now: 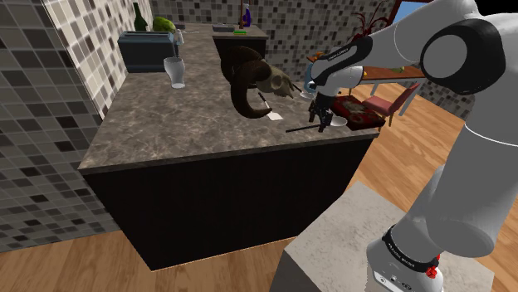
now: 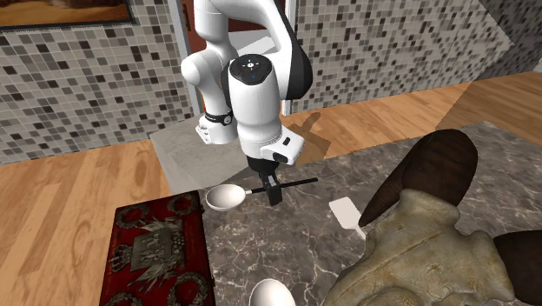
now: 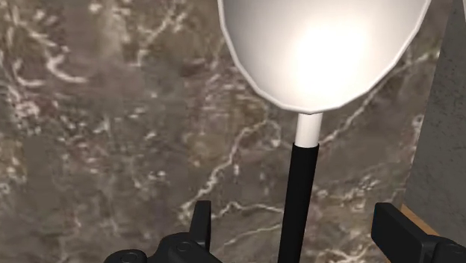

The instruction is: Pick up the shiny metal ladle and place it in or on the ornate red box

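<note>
The ladle lies flat on the dark marble counter [image 2: 287,252] near its edge, with a white bowl [image 2: 224,198] and a thin black handle [image 2: 300,182]. In the wrist view the bowl [image 3: 325,45] is ahead of the fingers and the handle [image 3: 299,187] runs back between them. My gripper [image 3: 297,235] is open and low over the handle, straddling it without touching. In the shoulder view the gripper [image 1: 320,119] hangs over the ladle [image 1: 336,121], close to the ornate red box [image 1: 363,114]. The red box [image 2: 156,252] lies flat just past the ladle's bowl.
A large horned skull [image 1: 257,83] stands mid-counter, near the handle end [image 2: 434,235]. A small white flat piece [image 2: 345,211] lies beside it. A glass [image 1: 176,73] and a toaster [image 1: 145,50] stand far back. The counter edge drops to the wooden floor [image 2: 78,191].
</note>
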Controlling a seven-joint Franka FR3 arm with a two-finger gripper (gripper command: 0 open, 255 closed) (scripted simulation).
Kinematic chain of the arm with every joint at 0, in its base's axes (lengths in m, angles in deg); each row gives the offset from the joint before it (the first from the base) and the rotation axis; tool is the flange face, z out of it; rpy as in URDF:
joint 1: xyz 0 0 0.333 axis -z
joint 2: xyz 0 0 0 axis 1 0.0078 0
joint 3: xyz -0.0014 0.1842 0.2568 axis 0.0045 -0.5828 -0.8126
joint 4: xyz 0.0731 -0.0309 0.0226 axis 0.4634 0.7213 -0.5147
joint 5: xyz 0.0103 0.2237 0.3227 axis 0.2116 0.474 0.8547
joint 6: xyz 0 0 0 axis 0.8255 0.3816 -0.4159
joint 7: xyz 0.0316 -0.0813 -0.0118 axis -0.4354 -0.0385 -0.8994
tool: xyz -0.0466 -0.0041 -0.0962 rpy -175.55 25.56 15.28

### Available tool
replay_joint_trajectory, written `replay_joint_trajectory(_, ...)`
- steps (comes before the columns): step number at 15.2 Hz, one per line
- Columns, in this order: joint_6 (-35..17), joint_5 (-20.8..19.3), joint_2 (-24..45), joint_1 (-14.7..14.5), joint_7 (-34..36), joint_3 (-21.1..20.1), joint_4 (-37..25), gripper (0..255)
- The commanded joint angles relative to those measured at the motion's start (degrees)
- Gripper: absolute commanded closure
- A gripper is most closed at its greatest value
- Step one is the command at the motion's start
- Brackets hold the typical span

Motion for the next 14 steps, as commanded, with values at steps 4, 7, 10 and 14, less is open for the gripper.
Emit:
replay_joint_trajectory(4, 0.0, 0.0, 0.0, 0.0, 0.0, 0.0, 0.0, 255)
replay_joint_trajectory(7, 0.0, 0.0, 0.0, 0.0, 0.0, 0.0, -0.1, 255)
replay_joint_trajectory(10, 0.0, 0.0, 0.0, 0.0, -0.1, 0.0, -0.1, 255)
replay_joint_trajectory(14, 1.9, -1.3, -1.5, -0.3, 1.1, 0.4, -0.8, 255)
